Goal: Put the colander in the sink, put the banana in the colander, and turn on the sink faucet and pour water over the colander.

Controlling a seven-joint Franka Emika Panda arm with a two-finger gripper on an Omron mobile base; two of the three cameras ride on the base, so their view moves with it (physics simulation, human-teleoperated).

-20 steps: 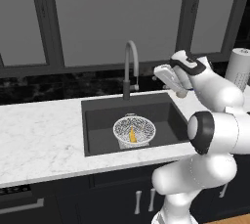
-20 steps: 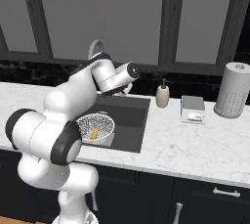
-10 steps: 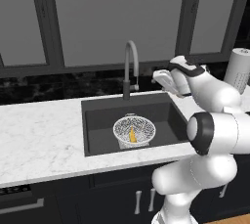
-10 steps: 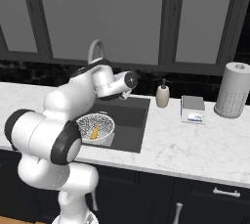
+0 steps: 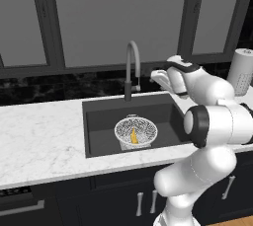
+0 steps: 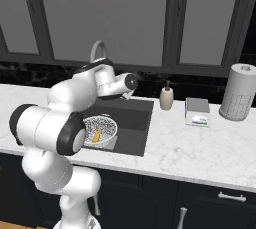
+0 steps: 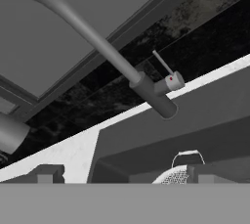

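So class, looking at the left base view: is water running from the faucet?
No, the sink faucet has no stream falling to the colander.

A: What is cut off in the hand view?

B: The colander (image 7: pixel 175 175) is cropped at the bottom, and the faucet (image 7: pixel 97 47) arch is cut by the top left corner.

A: And from the right base?

B: The faucet (image 6: pixel 98 49) base is hidden behind the arm, as is part of the sink (image 6: pixel 135 123). The banana (image 6: pixel 96 134) is plainly visible.
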